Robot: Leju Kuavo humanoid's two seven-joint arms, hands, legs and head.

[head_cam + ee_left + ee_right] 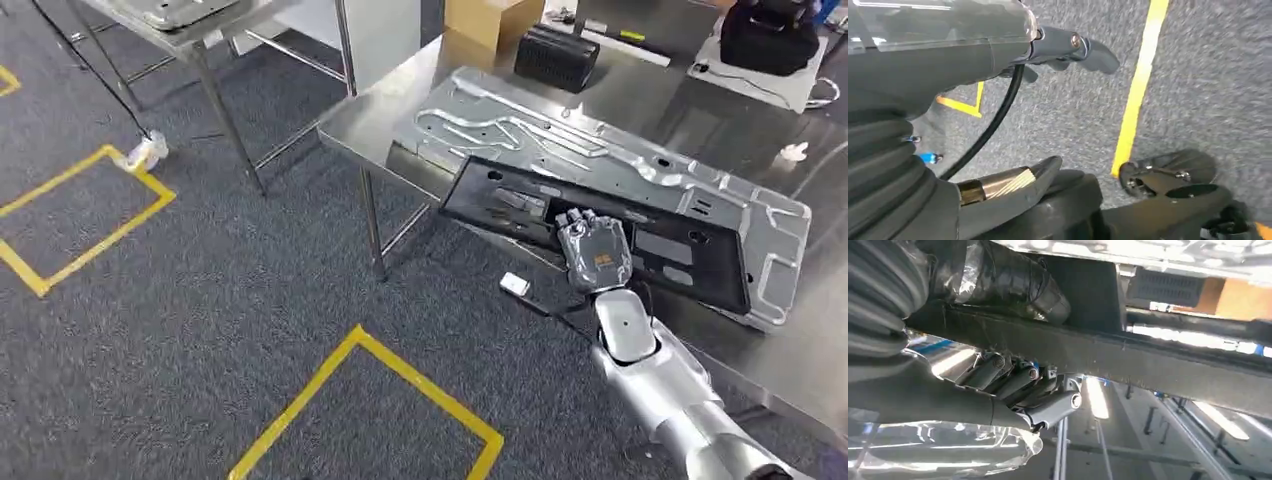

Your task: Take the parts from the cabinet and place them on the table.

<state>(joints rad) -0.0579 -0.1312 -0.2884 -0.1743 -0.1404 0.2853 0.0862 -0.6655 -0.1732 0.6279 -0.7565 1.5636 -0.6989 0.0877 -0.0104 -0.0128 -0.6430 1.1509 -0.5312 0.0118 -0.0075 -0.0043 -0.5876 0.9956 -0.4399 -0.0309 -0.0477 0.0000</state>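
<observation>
A long black panel point(690, 255) is held tilted above a large silver stamped sheet part point(560, 130) near the front edge of the steel table point(390, 120). My right hand point(595, 245) grips the panel's near long edge. In the right wrist view the thumb point(1013, 285) lies on one face of the black panel point(1148, 360) and the fingers point(1018, 380) curl against the other. My left hand point(948, 60) hangs over the carpet with fingers point(1088, 50) and thumb point(1013, 190) apart, holding nothing.
A black ribbed box point(556, 55), a cardboard box point(485, 20) and a black bag point(770, 35) stand at the table's far side. A second steel table point(180, 30) is at the far left. Yellow tape squares point(400, 370) mark the grey carpet; a small white object point(514, 284) lies below the table edge.
</observation>
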